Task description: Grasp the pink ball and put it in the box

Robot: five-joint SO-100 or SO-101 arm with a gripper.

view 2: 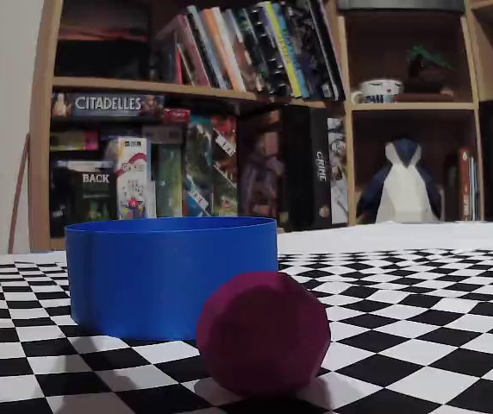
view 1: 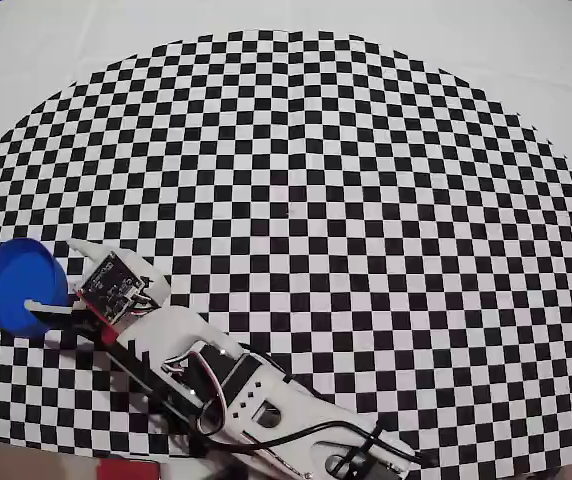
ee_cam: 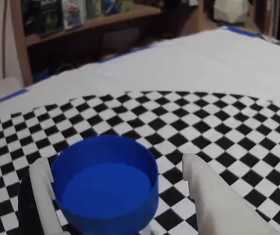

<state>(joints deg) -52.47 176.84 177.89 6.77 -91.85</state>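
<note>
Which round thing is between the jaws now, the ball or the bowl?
The round bright-blue plastic bowl: the wrist view shows it between the open jaws. The small magenta-pink ball lies on the checkered cloth beside it.

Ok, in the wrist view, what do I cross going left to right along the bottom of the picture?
Left finger of the hand → the blue box → right finger. The fingers stand apart on either side of the box; the pink ball does not show in this view.

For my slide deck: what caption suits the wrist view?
Open claw straddling the empty blue bowl on a checkered cloth.
</note>
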